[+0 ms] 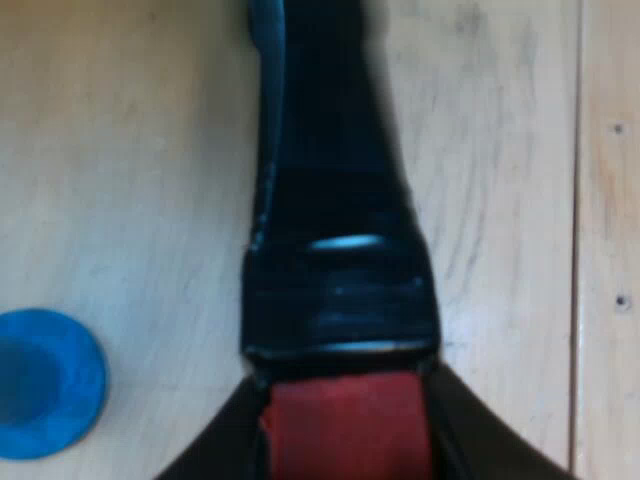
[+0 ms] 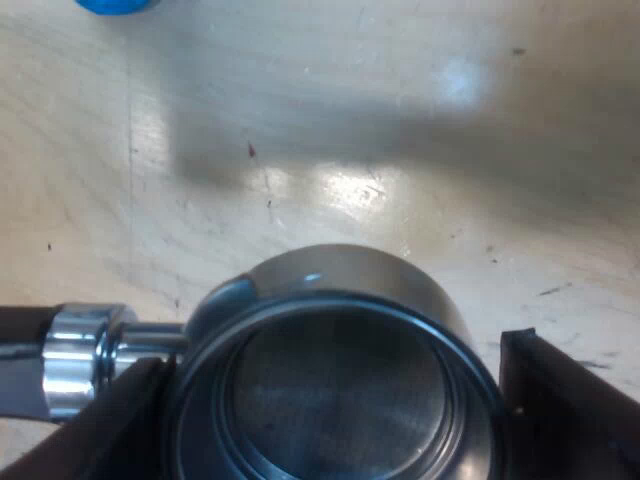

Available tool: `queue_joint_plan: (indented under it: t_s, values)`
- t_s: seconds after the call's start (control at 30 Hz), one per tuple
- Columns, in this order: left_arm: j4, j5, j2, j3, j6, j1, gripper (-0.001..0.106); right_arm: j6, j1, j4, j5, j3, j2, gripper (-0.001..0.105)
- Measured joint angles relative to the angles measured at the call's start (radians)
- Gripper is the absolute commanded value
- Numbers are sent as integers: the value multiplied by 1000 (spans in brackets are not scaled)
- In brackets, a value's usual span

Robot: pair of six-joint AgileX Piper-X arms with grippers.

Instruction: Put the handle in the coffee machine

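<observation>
The metal holder's round basket (image 2: 335,330) sits between the two black fingers (image 2: 565,400) of my right gripper (image 2: 330,400), which touch its rim on both sides. Its chrome neck (image 2: 80,355) leads off to the dark handle. In the left wrist view the dark handle (image 1: 330,200) runs away from the camera over the wooden table. Its red end (image 1: 345,425) is pinched between the fingers (image 1: 480,445) of my left gripper (image 1: 345,440). A blue tamper (image 1: 45,385) stands on the table beside the handle.
The light wooden tabletop (image 1: 500,120) has a seam along one side (image 1: 577,240). The blue tamper's edge (image 2: 115,5) shows on the table beyond the basket. An arm's shadow (image 2: 400,110) falls across the bare, scuffed wood there.
</observation>
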Motion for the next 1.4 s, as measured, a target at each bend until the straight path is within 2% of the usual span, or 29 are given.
queue_joint_plan:
  t_s: [0.13,0.2,0.3,0.4,0.43,0.5,0.57,0.67,0.93,1.13,1.23,1.4]
  values:
    - [7,8,0,0,-2,16,0,12,0,2,-1,0,0,0]
    - [9,56,0,0,3,61,0,21,0,-5,-2,0,0,1]
    - [14,105,0,0,5,107,0,22,0,-19,-2,0,0,12]
    - [31,173,0,2,6,182,0,22,0,-41,12,-6,0,48]
    - [34,178,0,2,5,187,0,18,2,-44,13,-6,0,52]
    - [35,206,0,7,5,210,0,18,2,-52,18,-9,0,74]
    - [37,226,0,11,5,220,0,15,2,-60,19,-10,0,81]
    - [34,257,0,12,-11,238,0,18,2,-66,10,-10,-9,82]
    - [30,256,0,12,-16,238,0,18,2,-122,25,-10,-9,82]
    - [30,253,0,12,14,241,0,26,2,-174,33,-10,-14,82]
    - [24,253,0,12,16,241,0,26,2,-173,65,-10,-25,82]
    - [24,237,0,12,26,241,0,26,2,-180,176,-46,-70,82]
